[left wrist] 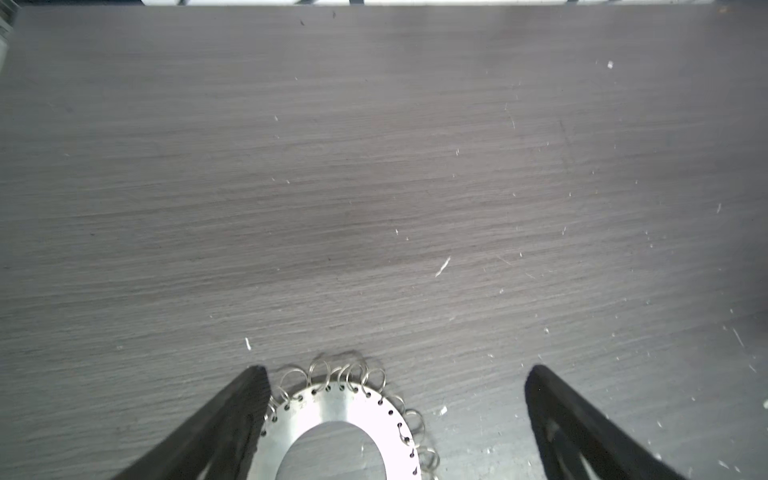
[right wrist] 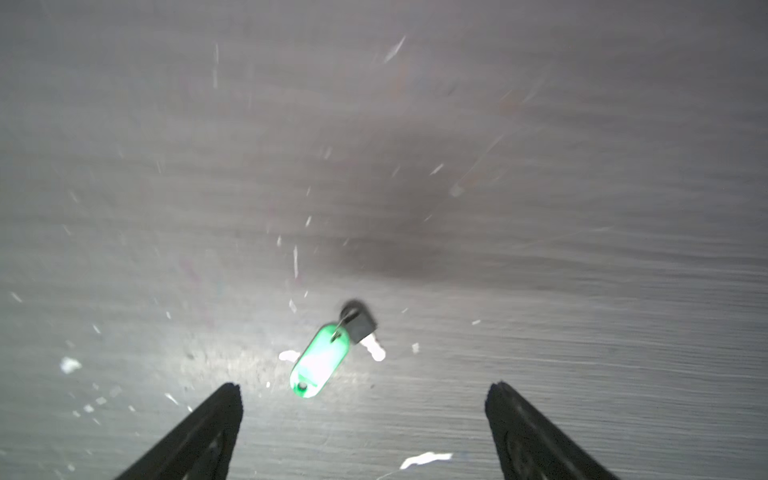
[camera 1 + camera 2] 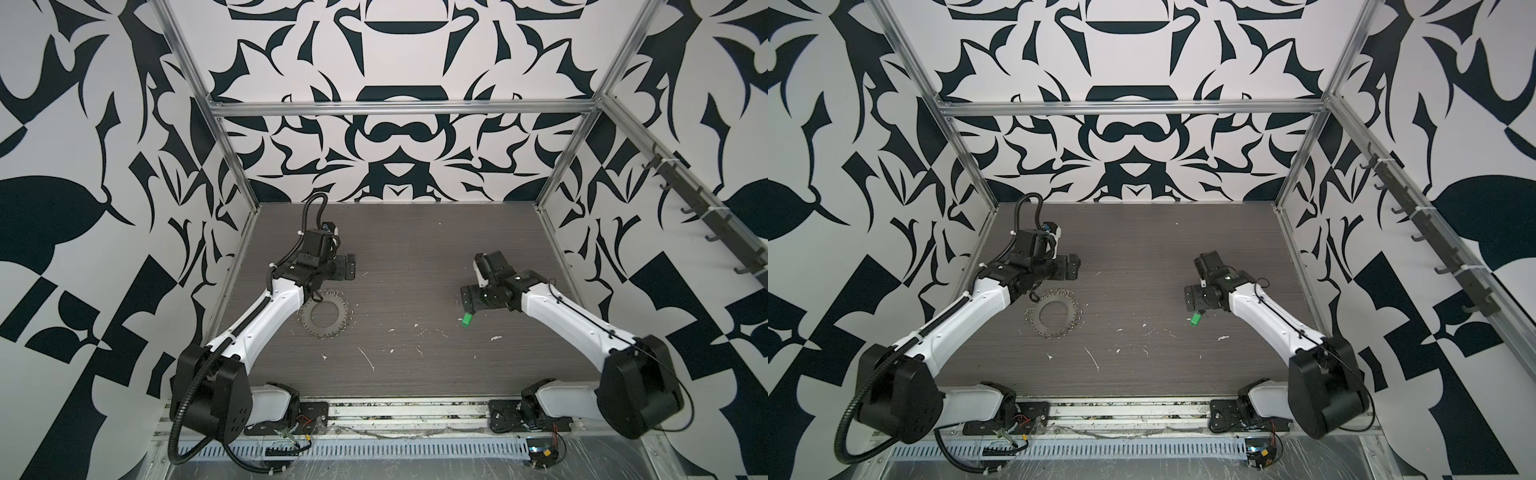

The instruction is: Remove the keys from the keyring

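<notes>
The keyring [image 3: 332, 329] [image 3: 1055, 331], a flat grey metal disc with a big hole and a fringe of silver wire loops, lies on the table left of centre. My left gripper [image 3: 349, 268] [image 3: 1073, 266] hovers just behind it, open. In the left wrist view the disc [image 1: 328, 405] lies between the spread fingers, close to one of them, with my gripper [image 1: 397, 370] holding nothing. The keys [image 3: 467, 320] [image 3: 1195, 320], a green tag with a small black piece, lie loose on the table at the right. My right gripper [image 3: 467, 299] [image 3: 1190, 299] [image 2: 365, 385] stands open just above the keys [image 2: 318, 361].
The dark wood-grain table [image 3: 415, 249] is scattered with small white scraps [image 3: 368, 359]. Aluminium frame posts [image 3: 232, 166] stand at the table's back corners. A rail of dark hooks [image 3: 706, 216] runs along the right wall. Both arm bases sit at the front edge.
</notes>
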